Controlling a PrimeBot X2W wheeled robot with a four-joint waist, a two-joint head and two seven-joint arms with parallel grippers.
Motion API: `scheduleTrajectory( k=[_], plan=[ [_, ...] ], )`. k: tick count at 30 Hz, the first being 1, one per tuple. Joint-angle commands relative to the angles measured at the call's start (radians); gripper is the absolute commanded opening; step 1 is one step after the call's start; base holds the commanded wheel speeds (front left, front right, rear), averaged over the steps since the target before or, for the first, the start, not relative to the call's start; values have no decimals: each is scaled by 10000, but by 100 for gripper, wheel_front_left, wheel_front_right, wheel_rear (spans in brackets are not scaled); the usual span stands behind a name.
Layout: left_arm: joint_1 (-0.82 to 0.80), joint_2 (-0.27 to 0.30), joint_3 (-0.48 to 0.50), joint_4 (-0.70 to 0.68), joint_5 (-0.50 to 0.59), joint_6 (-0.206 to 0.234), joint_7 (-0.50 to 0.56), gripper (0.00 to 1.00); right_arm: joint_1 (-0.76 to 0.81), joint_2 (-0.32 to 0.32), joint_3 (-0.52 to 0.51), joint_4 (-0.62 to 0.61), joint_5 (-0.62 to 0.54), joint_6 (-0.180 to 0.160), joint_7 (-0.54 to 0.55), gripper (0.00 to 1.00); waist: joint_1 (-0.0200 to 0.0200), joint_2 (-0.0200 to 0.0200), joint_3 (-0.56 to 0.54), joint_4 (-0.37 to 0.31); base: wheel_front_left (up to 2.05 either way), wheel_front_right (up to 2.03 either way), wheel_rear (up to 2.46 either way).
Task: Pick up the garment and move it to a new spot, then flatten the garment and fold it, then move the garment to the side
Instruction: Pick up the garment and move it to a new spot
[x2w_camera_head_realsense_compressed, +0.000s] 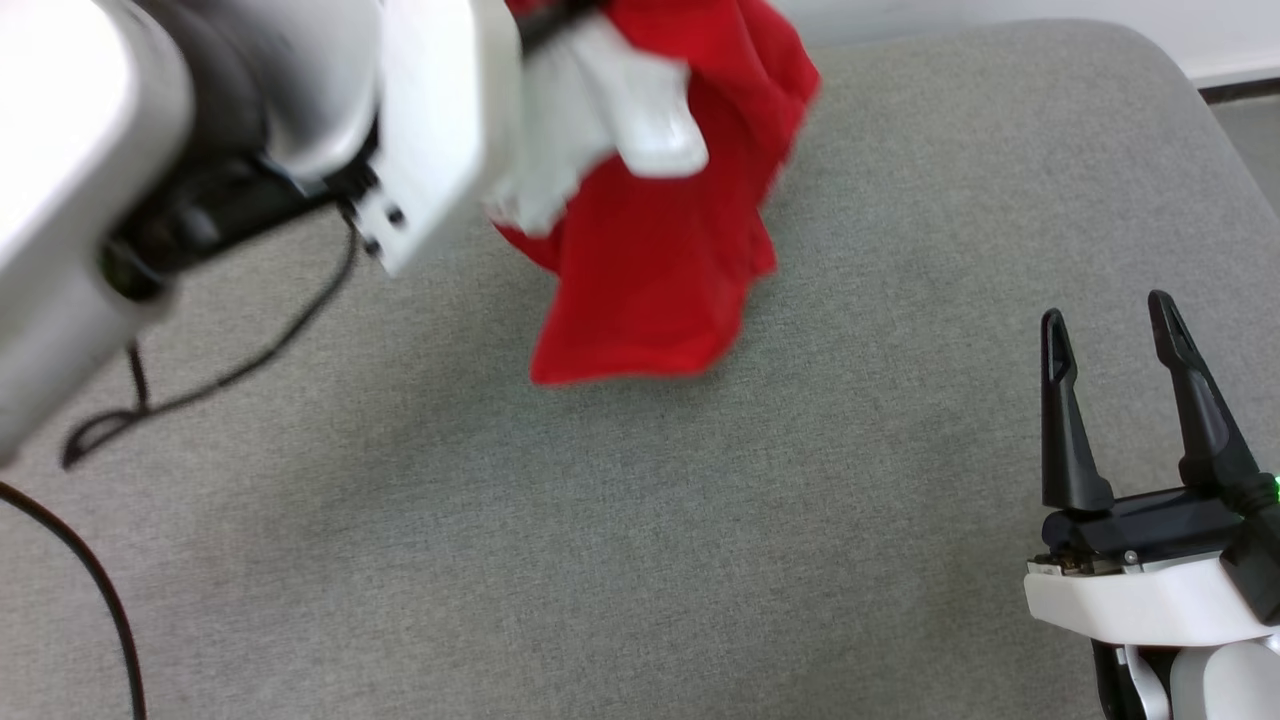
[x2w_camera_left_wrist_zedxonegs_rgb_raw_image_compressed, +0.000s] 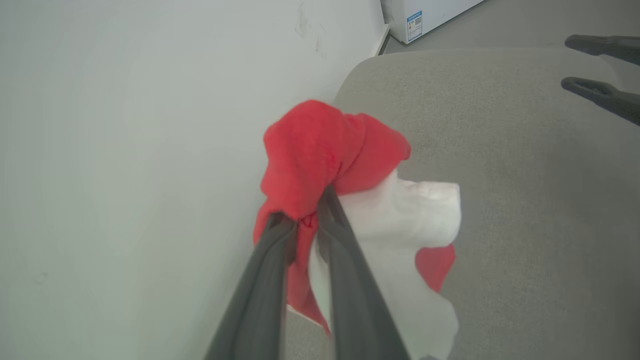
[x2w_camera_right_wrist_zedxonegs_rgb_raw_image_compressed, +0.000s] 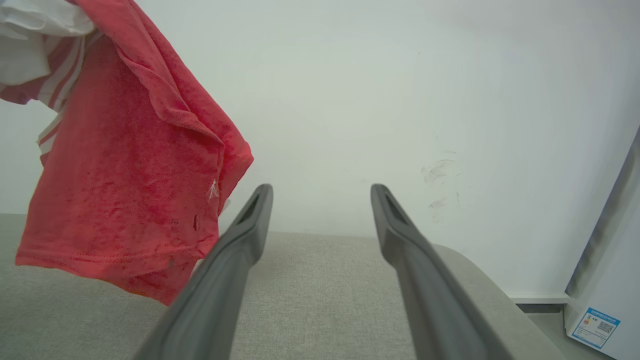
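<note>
One garment (x2w_camera_head_realsense_compressed: 660, 290) aloft, two tools at work over the counter (x2w_camera_head_realsense_compressed: 700, 520)!

The left tool (x2w_camera_left_wrist_zedxonegs_rgb_raw_image_compressed: 305, 210) is clamped tight on a bunch of red cloth, and the single red shirt with its white sleeve hangs crumpled above the counter's far side. Whether the lower hem brushes the counter, I cannot tell. The right tool (x2w_camera_head_realsense_compressed: 1110, 312) hovers over the counter's near right corner, well apart from the shirt, its two dark fingers spread wide with nothing between them. The counter is grey, fabric-covered and round-cornered, and a black cable (x2w_camera_head_realsense_compressed: 250, 360) dangles over its left part. Behind its far edge is a plain pale wall (x2w_camera_right_wrist_zedxonegs_rgb_raw_image_compressed: 400, 100), and one white cabinet (x2w_camera_right_wrist_zedxonegs_rgb_raw_image_compressed: 605, 300) with a blue label stands off its far right corner.
</note>
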Motion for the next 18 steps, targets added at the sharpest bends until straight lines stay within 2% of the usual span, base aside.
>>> scheduleTrajectory(
  k=[1, 6, 18],
  plan=[
    [283, -18, -118, -53, -35, 0, -73, 0, -9, 31, -2, 22, 26, -3, -21, 100, 1, 0, 80, -48, 0, 0, 0],
    [1088, -229, -796, 61, 61, 0, -337, 0, -161, 32, 15, 40, 32, -3, -21, 100, 1, 0, 401, -47, 0, 0, 0],
    [3946, -1129, -1921, 1820, 317, -2, -1448, 0, -575, 29, 33, 164, -76, -3, -22, 100, 1, 0, 1346, -58, 0, 0, 0]
  ],
)
